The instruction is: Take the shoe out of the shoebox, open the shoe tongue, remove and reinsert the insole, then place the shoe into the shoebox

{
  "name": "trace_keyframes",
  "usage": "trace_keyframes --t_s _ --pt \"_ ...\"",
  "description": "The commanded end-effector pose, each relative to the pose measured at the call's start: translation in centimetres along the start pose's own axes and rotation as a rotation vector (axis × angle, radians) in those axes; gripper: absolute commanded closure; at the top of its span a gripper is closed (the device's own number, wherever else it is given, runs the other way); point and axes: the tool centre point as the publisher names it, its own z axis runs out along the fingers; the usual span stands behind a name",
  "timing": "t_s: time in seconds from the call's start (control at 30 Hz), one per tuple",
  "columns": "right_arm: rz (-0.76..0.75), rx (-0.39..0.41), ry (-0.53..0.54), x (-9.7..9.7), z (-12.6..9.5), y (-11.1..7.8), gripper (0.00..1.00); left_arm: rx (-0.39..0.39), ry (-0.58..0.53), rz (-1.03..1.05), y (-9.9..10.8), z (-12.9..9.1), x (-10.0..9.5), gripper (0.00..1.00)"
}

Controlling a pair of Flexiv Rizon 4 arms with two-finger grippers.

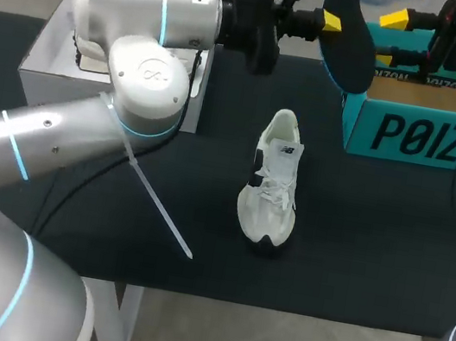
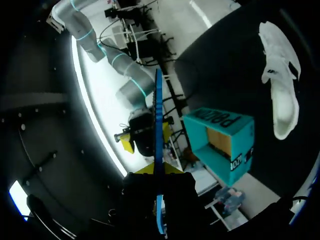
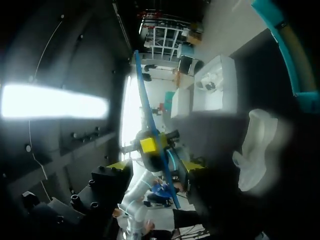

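Note:
A dark insole with a blue edge (image 1: 353, 43) hangs in the air over the table's far side, next to the teal shoebox (image 1: 430, 139). My left gripper (image 1: 332, 22) is shut on one long edge of it. In the left wrist view the insole (image 2: 158, 115) shows edge-on between the fingers. My right gripper (image 1: 390, 37) faces it over the box, open, one yellow tip on each side of the insole's (image 3: 150, 115) other long edge, with gaps. The white shoe (image 1: 272, 182) lies on the black mat mid-table, toe toward me.
The open teal shoebox (image 2: 225, 145) stands at the far right. A white box (image 1: 46, 53) sits at the far left behind my left arm. A thin white strip (image 1: 157, 202) slants down from that arm to the mat.

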Motion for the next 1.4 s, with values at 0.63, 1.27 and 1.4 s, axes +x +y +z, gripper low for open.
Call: trace_keyframes --t_s 0.63,1.27,1.4 --pt "-0.008 0.036 -0.029 -0.1 1.8 -0.4 0.53 0.047 -0.103 -0.157 -0.3 0.8 0.8 1.0" --pt "0.005 0.056 -0.035 -0.8 3.0 -1.1 1.0 0.049 -0.098 -0.178 -0.2 1.2 0.5 0.58" --pt "0.007 0.052 -0.04 -0.9 2.9 -1.1 1.0 0.049 -0.079 -0.184 -0.3 1.0 0.5 0.0"
